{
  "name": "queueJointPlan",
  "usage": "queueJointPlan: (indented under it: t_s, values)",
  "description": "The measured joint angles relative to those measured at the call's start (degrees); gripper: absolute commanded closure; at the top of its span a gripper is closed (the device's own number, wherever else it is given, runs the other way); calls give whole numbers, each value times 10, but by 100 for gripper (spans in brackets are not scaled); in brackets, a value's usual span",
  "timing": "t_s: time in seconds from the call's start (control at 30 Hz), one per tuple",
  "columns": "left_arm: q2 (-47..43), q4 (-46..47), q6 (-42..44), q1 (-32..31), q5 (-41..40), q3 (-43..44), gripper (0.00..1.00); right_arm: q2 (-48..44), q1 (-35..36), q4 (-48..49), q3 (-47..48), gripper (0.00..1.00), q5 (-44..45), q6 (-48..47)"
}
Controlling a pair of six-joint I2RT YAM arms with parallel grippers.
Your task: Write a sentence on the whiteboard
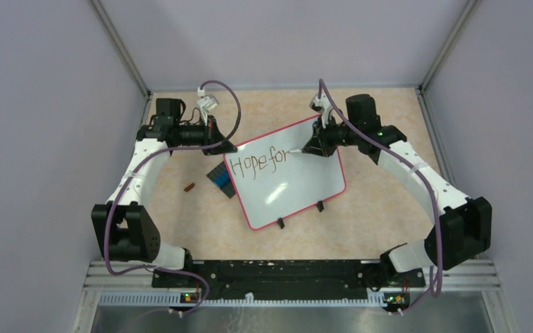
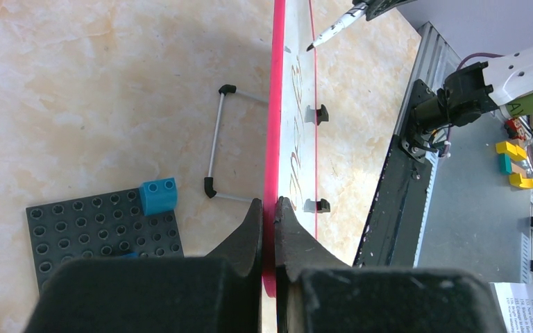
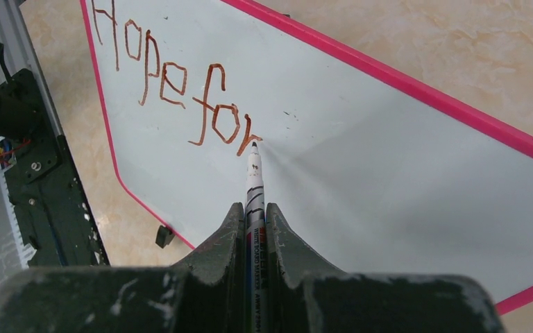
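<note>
Left tool (image 2: 268,207) pinches whiteboard (image 1: 298,186) edge — right tool (image 3: 253,209) grips marker (image 3: 255,177), tip at sentence (image 3: 173,90) end.

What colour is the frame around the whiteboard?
Red-pink. The thin frame edging the whiteboard shows best in the right wrist view.

On my whiteboard (image 3: 402,180) the sentence (image 3: 180,90) reads "Hope for", handwritten in red-brown strokes on one line near the top edge. The marker (image 3: 255,187) in my right gripper (image 3: 254,211) has small print down its barrel that looks like "WHITE BOARD MARKER", partly hidden between the fingers. The printed sheet (image 2: 527,305) in the corner of my left wrist view is too small to read.
</note>
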Motion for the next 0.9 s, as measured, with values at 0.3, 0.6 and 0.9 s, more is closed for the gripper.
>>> queueJointPlan:
  t_s: [0.3, 0.6, 0.9]
  values:
    - [0, 0, 0, 0, 2, 0, 100, -27, -34, -7, 0, 100, -14, -3]
    - [0, 0, 0, 0, 2, 0, 100, -26, -47, -7, 0, 100, -11, -11]
    - [0, 0, 0, 0, 2, -1, 100, -23, -39, -7, 0, 100, -11, -13]
